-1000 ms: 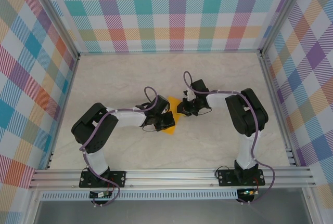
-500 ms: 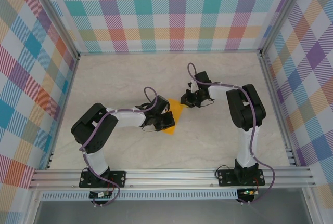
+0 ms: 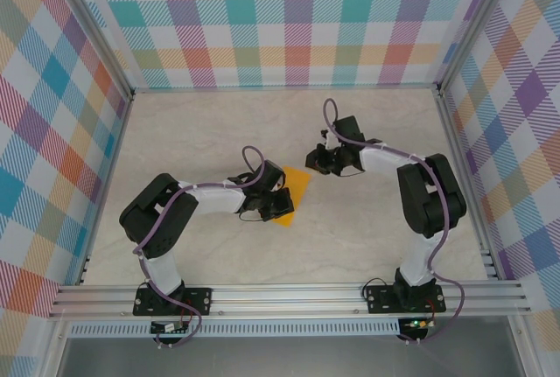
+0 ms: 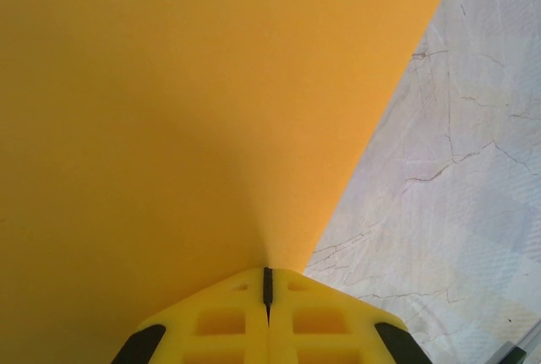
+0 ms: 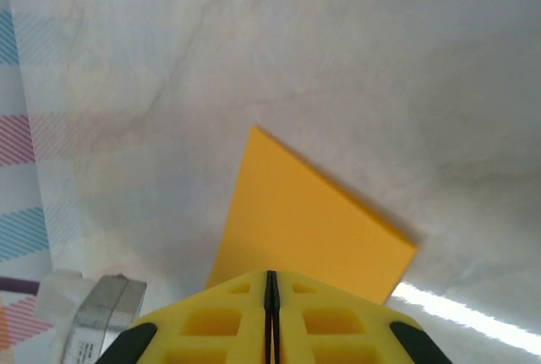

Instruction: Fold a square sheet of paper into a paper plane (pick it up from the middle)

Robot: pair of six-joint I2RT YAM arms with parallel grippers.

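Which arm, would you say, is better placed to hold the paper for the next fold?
Left, probably. The left gripper is shut on the paper, which spreads out from the pinch. The right gripper is shut too, with the paper lying ahead of it, ungripped.

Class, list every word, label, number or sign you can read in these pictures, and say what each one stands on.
No text here can be read.
A small label on the grey metal part, low on the left of the right wrist view: its print is too small and blurred to read.
The square sheet of paper: plain orange-yellow, with no marks.
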